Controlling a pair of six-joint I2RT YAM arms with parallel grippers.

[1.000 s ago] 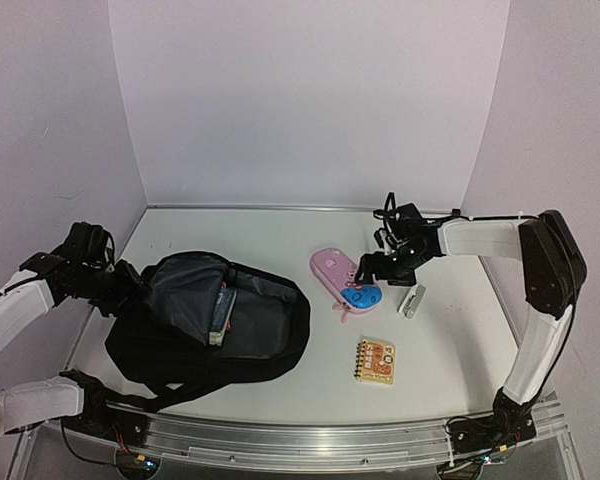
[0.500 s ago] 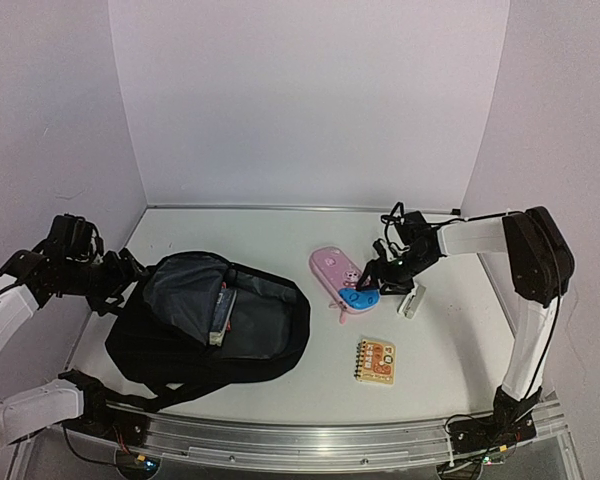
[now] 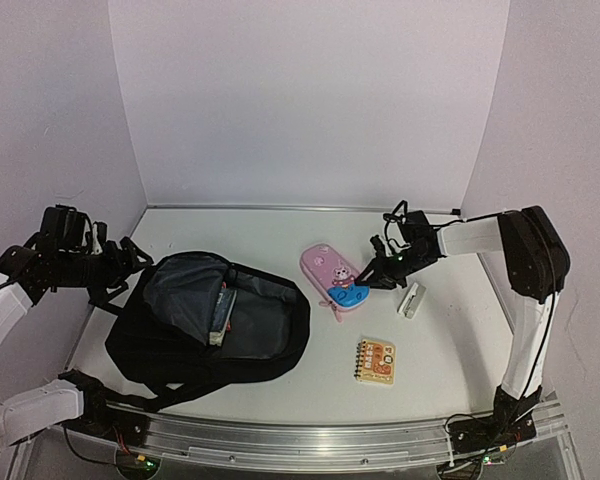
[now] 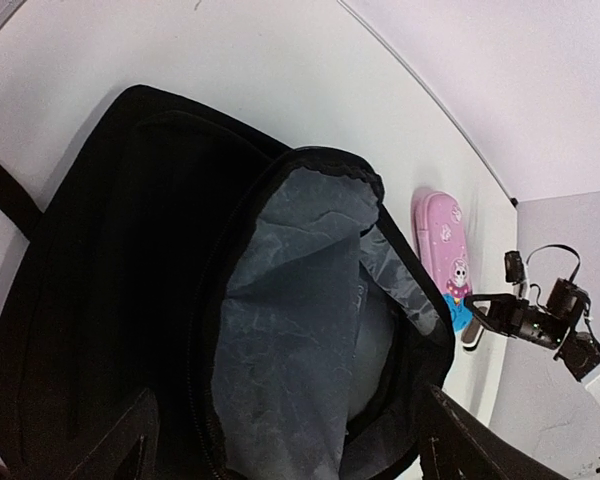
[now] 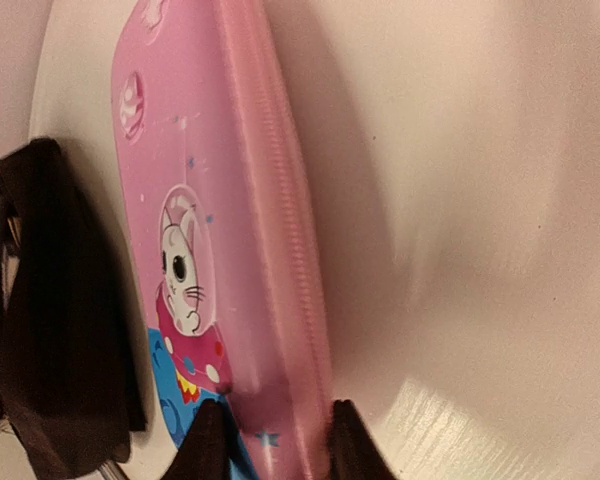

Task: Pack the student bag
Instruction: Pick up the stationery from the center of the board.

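Two robot arms flank a white table (image 3: pixel 450 350). At left, the left gripper (image 3: pixel 123 262) hangs just beside the upper-left corner of the large soft black fabric student bag (image 3: pixel 270 335), its fingers (image 4: pixel 120 450) spread wide and holding nothing. The bag lies flat on the left half of the table, its zipper undone and the mouth gaping to show crumpled grey lining (image 4: pixel 290 300). A thin, flat item (image 3: pixel 223 315), too dim to identify, stands inside against the lining. Right of the bag, the right gripper (image 3: pixel 372 280) is clamped on the long edge of a pink zippered pencil case (image 3: pixel 330 272) printed with a cartoon cat, near its blue end; the case appears tilted up off the table there. Just beyond lies a small white rectangular block (image 3: pixel 412 300), and nearer the arms' bases an orange spiral-bound notepad (image 3: pixel 376 361) lies flat.
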